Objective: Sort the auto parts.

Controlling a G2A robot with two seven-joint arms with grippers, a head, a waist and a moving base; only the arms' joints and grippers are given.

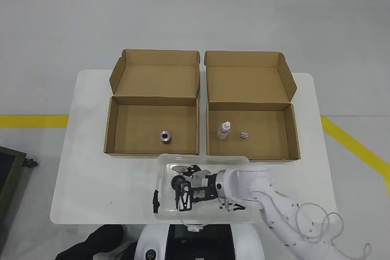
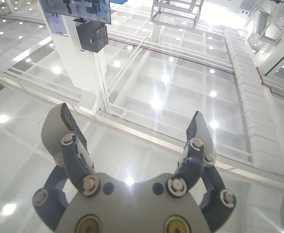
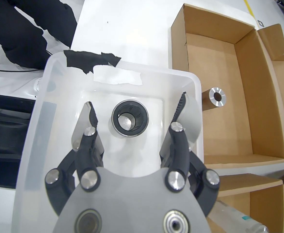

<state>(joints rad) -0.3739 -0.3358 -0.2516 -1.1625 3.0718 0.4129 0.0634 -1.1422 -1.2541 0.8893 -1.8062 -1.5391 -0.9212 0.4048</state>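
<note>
- Black bushing (image 3: 129, 111): short ring with a thick wall, matt black inside and out, and a thin bright metal edge on its upper lip. It stands on end with the bore facing up, on the floor of the bin, apart from the walls.
- Plastic bin (image 3: 195, 83): a translucent, milky-white rectangular tub with rounded corners and a rolled rim. It sits on the table at the robot's edge, just in front of the two cartons.
- Black tape (image 3: 88, 60): a torn, ragged strip stuck over the bin's rim, with a white tape patch (image 3: 117, 76) just beside it on the wall.
- Right gripper (image 3: 137, 101): above the bin, with the jaws spread wide over the bushing. The ribbed black pads do not touch the bushing, and the gripper holds nothing.
- Left gripper (image 2: 130, 109): pointed up at the ceiling, jaws wide apart and empty. It has grey metal fingers with serrated black pads.
- Left carton (image 1: 136, 130): brown corrugated card with its lid flap folded back. It holds one metal sleeve (image 3: 206, 101), a smooth, bright cylinder with a bored centre, standing upright.
- Right carton (image 1: 266, 133): the same make, a small gap away from the left carton. It holds a small white bottle-shaped part (image 1: 224, 130) and, near it, a small round part (image 1: 244, 135) too small to make out.
- Table (image 1: 91, 162): a smooth white top with rounded corners.
</note>
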